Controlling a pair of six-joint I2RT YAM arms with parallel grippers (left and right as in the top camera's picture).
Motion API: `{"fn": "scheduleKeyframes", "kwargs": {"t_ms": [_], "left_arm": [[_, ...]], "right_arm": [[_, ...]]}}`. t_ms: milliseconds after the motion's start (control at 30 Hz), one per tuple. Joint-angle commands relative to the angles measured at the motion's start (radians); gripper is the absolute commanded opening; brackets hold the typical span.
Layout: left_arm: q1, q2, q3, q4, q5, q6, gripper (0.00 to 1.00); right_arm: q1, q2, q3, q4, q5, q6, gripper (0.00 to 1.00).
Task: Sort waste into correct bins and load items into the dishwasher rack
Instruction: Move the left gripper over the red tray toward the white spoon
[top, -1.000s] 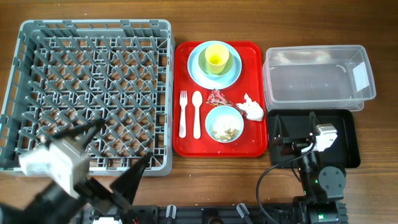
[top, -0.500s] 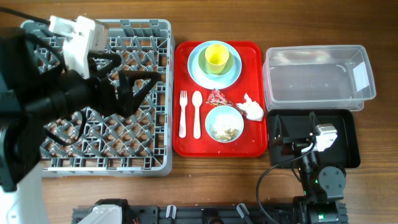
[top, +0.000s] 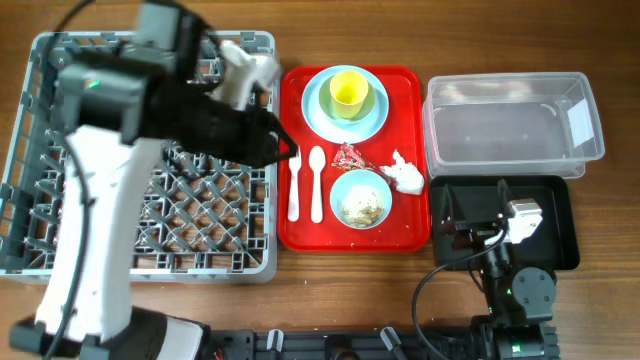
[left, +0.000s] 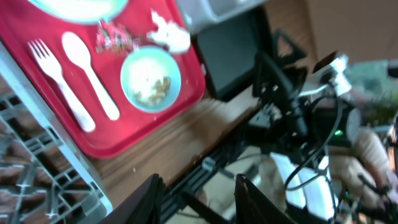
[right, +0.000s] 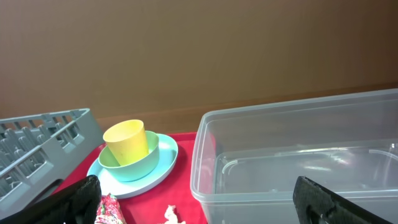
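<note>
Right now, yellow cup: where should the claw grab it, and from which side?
Likely the rim, from straight above, one finger inside, one outside. The yellow cup stands upright, mouth open, nested in a small bowl on the plate, so the bowl's wall covers its lower sides.

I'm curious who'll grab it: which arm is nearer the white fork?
Left. The left fingers hover at the rack's edge beside the fork; the right fingers sit over the black tray, across the red tray.
</note>
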Motion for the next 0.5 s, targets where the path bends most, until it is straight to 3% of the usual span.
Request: {"fn": "scheduleKeyframes", "kwargs": {"t_ms": [0, 167, 300, 467], "left_arm": [[-0.093, 0.050, -0.124, 0.053, -0.076, -0.098, 0.38], [-0.184, 0.069, -0.344, 0.247, -0.329, -0.406, 0.34], [-0.194, 0.069, -0.438, 0.368, -0.360, -0.475, 0.29], [-0.195, 0.069, -0.555, 0.525, -0.412, -0.579, 0.11]], "right_arm": [[0.002, -0.009, -0.001, 0.003, 0.010, 0.000, 1.00], [0.002, -0.009, -0.001, 0.003, 0.010, 0.000, 1.00], [0.002, -0.009, -0.001, 0.003, 0.010, 0.000, 1.00], [0.002, -0.009, -0.001, 0.003, 0.010, 0.000, 1.00]]}}
